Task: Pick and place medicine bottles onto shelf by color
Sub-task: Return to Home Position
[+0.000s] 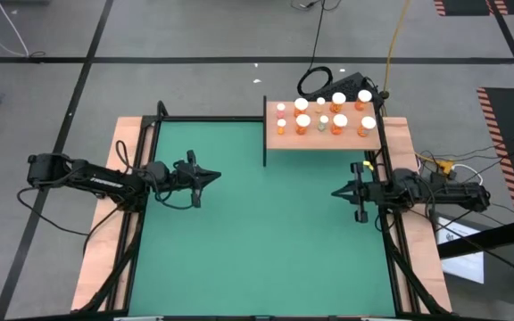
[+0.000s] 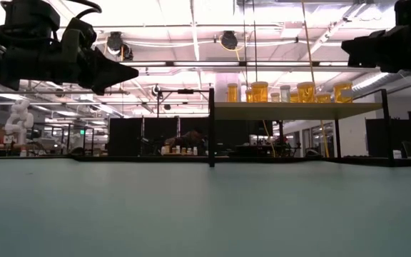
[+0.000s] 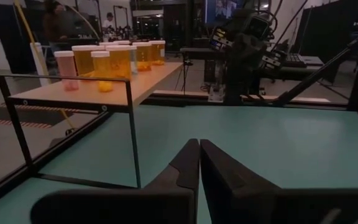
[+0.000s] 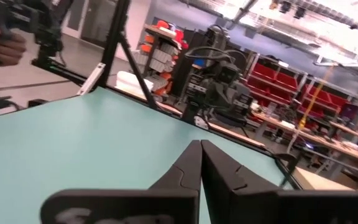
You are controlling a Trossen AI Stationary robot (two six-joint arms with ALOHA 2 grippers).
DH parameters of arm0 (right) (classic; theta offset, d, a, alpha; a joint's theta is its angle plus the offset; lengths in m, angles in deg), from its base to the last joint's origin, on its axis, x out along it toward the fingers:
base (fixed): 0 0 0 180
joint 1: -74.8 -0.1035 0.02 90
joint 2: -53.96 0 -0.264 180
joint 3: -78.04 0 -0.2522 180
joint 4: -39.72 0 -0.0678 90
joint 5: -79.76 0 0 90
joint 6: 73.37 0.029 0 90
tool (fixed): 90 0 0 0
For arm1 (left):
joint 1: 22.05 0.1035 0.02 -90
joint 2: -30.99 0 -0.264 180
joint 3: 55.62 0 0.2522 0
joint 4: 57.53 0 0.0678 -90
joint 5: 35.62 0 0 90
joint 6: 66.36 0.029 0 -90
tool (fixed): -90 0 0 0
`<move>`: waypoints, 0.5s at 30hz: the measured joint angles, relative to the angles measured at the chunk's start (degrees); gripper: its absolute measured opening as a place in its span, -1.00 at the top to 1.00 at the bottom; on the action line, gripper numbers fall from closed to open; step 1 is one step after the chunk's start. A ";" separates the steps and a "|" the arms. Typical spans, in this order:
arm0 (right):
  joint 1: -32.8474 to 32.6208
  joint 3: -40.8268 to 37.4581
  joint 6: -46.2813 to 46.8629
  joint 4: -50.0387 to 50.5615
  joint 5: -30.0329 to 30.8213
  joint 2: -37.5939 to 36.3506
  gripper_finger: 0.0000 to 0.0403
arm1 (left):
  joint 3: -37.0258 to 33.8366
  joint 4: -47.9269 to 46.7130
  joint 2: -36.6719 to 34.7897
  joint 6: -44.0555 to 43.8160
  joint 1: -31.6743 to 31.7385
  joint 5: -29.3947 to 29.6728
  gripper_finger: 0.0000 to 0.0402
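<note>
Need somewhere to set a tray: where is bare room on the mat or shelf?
The green mat is bare between the left arm at its left edge and the right arm at its right edge. The shelf at the far right corner is crowded with medicine bottles; only its near strip is free.
</note>
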 joint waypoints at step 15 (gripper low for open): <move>2.70 0.00 3.05 1.14 1.11 0.00 1.00 | 0.00 0.02 0.00 0.95 0.00 0.13 0.91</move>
